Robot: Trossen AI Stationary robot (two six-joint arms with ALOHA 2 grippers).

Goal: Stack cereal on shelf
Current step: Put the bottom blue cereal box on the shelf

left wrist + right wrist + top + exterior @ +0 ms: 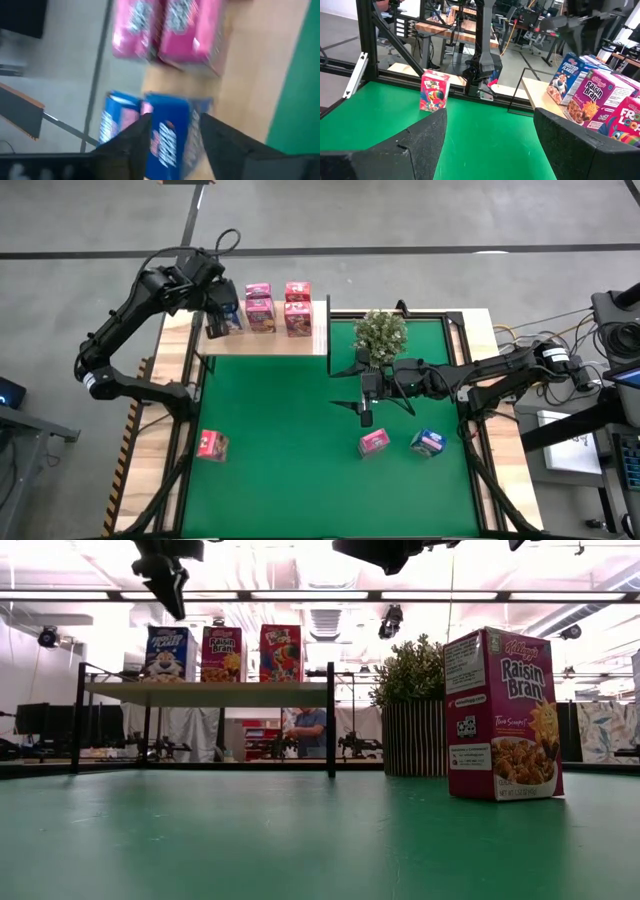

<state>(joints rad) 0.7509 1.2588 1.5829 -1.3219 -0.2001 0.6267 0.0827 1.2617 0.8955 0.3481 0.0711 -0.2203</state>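
Cardboard cereal boxes half shelved — the left arm works at the shelf, the right waits over the mat.

High view: left gripper point(222, 310) sits over a blue box point(228, 318) at the end of the pale wood shelf point(262, 340), beside pink boxes point(260, 308); the right gripper point(366, 408) hangs near the plant point(380, 333), with three boxes loose on the green mat point(290, 450).
Low view: a Raisin Bran box point(502, 715) stands upright close by.
Left wrist view: dark fingers point(134, 145) straddle the blue box; whether they pinch it is unclear.
Right wrist view: fingers point(422, 137) spread wide, holding nothing.
Such boxes look light and stiff yet crushable — best gripped across the narrow sides.
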